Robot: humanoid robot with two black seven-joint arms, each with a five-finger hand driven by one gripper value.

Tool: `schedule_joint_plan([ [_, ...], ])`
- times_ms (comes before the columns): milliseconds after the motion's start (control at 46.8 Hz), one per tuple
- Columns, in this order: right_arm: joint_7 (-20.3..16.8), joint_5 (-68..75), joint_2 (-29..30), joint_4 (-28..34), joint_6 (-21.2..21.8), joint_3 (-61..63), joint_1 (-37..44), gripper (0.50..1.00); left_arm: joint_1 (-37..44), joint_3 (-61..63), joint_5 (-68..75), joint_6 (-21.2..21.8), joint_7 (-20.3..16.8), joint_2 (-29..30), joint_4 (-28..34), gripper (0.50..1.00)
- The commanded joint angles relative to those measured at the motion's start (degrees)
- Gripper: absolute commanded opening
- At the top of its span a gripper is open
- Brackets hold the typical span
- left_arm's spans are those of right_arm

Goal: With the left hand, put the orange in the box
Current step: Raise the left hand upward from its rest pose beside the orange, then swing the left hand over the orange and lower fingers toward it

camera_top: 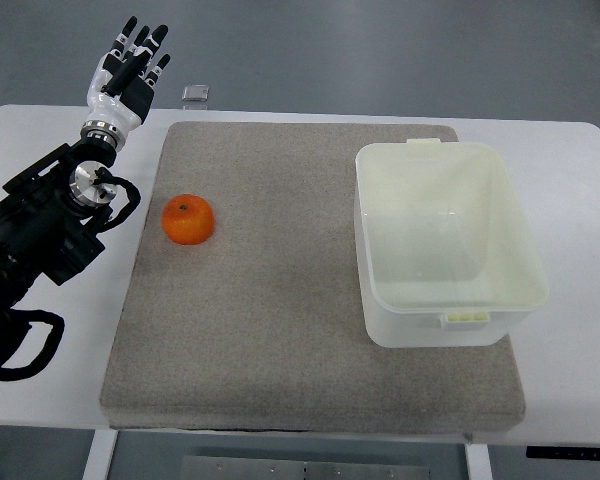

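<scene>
An orange [188,219] lies on the left part of a grey felt mat [280,330]. A pale translucent plastic box [445,242] with nothing in it stands on the mat's right side. My left hand [130,68] is at the upper left, past the mat's far left corner and well beyond the orange, fingers stretched out and holding nothing. Its black arm runs down along the picture's left edge. The right arm does not show.
The mat lies on a white table [580,380]. A small clear square object [195,94] sits at the table's far edge, just right of my left hand. Grey floor lies beyond the table.
</scene>
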Motion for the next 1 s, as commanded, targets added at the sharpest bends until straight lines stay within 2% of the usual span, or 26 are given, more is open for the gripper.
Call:
schedule_joint_plan([
  [0, 0.0, 0.0, 0.0, 0.0, 0.0, 0.0, 0.0, 0.926, -0.1, 0.0, 0.0, -0.1, 0.1, 0.0, 0.0, 0.996],
  [214, 0.0, 0.0, 0.0, 0.0, 0.0, 0.0, 0.0, 0.926, 0.2, 0.9, 0.1, -0.1, 0.4, 0.0, -0.2, 0.996],
  [620, 0.0, 0.0, 0.0, 0.0, 0.0, 0.0, 0.0, 0.926, -2.2, 15.4, 0.1, -1.3, 1.1, 2.5, -1.2, 0.996],
  [748, 0.0, 0.0, 0.0, 0.0, 0.0, 0.0, 0.0, 0.926, -4.1, 21.8, 0.2, -2.8, 3.0, 5.0, -3.1, 0.996],
  [983, 0.0, 0.0, 0.0, 0.0, 0.0, 0.0, 0.0, 0.926, -8.1, 34.4, 0.5, -7.8, 3.2, 7.4, -3.5, 0.996],
])
